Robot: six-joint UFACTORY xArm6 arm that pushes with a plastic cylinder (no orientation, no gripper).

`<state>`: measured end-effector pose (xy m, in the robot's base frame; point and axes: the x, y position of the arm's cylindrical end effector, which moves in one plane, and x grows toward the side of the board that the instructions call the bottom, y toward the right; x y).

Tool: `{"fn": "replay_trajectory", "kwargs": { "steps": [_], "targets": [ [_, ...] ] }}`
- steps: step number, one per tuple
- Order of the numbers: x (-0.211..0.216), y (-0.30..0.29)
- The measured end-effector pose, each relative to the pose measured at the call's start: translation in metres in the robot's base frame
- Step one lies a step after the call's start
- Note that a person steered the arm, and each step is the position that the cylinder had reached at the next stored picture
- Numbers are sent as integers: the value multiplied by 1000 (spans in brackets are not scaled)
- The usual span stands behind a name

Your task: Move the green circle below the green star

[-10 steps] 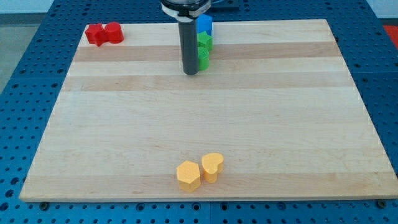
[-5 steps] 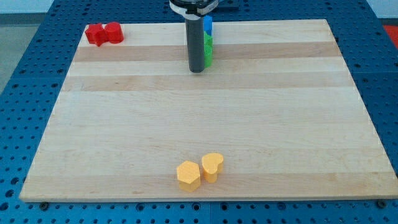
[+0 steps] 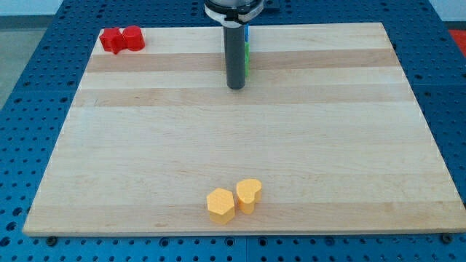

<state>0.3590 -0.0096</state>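
Camera view: rod hides most of the green blocks (image 3: pixel 248 58) and blue block (image 3: pixel 247 32) near the table's top edge; shapes unreadable. My tip (image 3: pixel 236 86) sits just below-left of them, no gripper, holding nothing.

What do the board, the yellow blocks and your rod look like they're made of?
The board looks like light wood with a smooth finish: pale planks with visible grain bands. The two yellow blocks look like matte moulded plastic, evenly coloured. The rod, ending at my tip just below the mostly hidden green blocks, appears dark and matte, metal or plastic; I can't tell.
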Motion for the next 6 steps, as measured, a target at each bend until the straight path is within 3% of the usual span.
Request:
{"fn": "replay_trajectory", "kwargs": {
  "steps": [6],
  "targets": [
    [-10,-4]
  ]
}}
